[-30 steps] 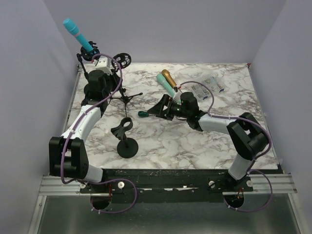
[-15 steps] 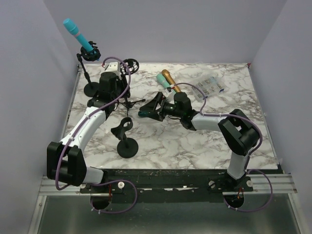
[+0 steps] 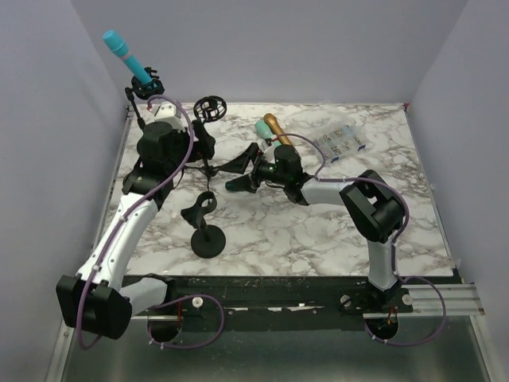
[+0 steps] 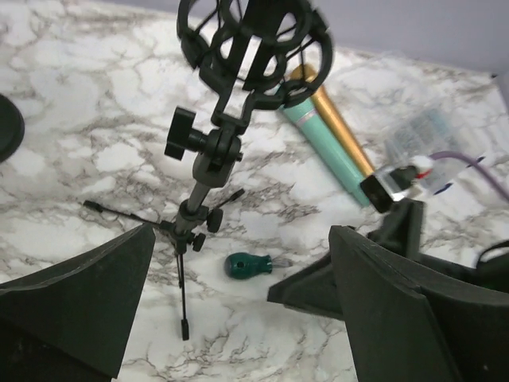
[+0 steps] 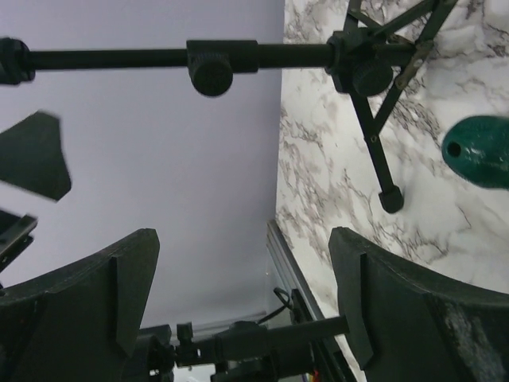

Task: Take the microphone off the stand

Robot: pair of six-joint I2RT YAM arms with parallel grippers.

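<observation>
your left gripper point(image 4: 242, 239) spread wide facing tripod stand point(image 4: 213, 147), right gripper point(image 5: 242, 239) spread too at its feet, teal microphone point(image 3: 127, 56) in corner stand point(image 3: 147, 87)

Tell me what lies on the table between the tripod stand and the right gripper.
A small dark-green object lies there, clearest in the left wrist view.

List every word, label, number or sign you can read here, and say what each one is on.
No text can be read in any view.
Clear packet: dark print on it, too small and blurred to read.
Small white and red tag: blurred, no letters can be made out.
</observation>
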